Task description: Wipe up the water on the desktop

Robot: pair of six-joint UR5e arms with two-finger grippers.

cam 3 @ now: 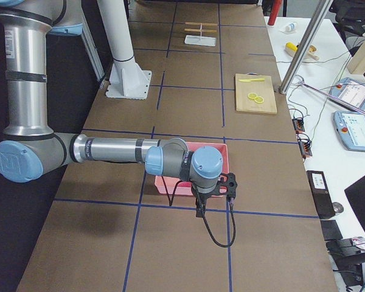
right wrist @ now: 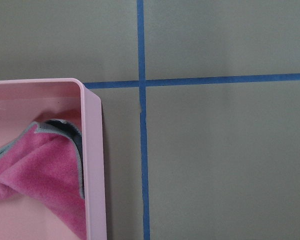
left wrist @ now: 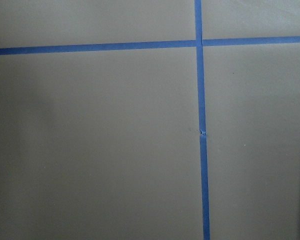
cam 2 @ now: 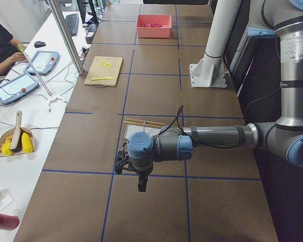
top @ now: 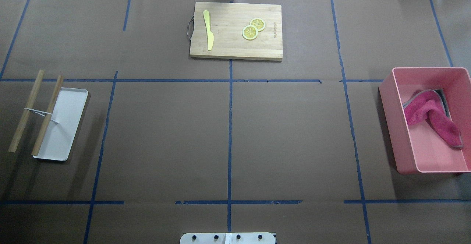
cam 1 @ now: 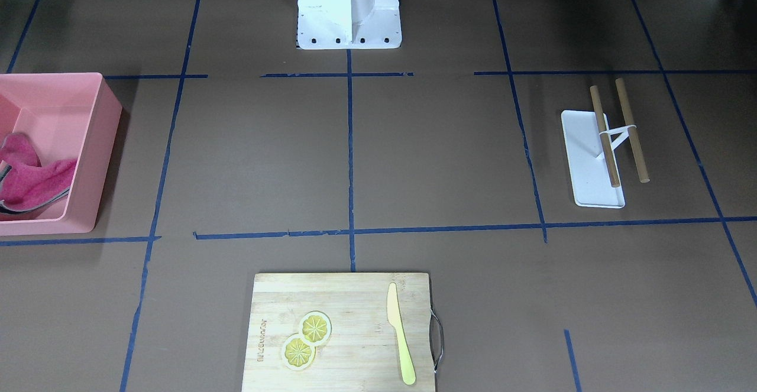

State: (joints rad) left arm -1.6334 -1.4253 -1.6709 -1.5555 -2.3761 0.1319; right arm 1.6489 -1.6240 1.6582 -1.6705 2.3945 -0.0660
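The desktop (top: pixel 165 137) is a dark-brown surface with a grid of blue tape lines; I see no water on it in any view. A pink cloth (top: pixel 430 117) lies crumpled in a pink bin (top: pixel 390 126) at the right side. My right gripper (cam 3: pixel 230 184) hovers beside that bin; its wrist view shows the bin's corner (right wrist: pixel 92 165) and the cloth (right wrist: pixel 40 175). My left gripper (cam 2: pixel 122 162) hovers over bare desktop near the white tray. Both grippers show only in the side views, so I cannot tell whether they are open or shut.
A wooden cutting board (top: pixel 228 49) with a yellow knife (top: pixel 208 30) and two lemon slices (top: pixel 250 33) lies at the far middle. A white tray (top: pixel 66 126) with two tied wooden sticks (top: pixel 25 111) sits at the left. The robot's base plate (top: pixel 228 238) is at the near edge.
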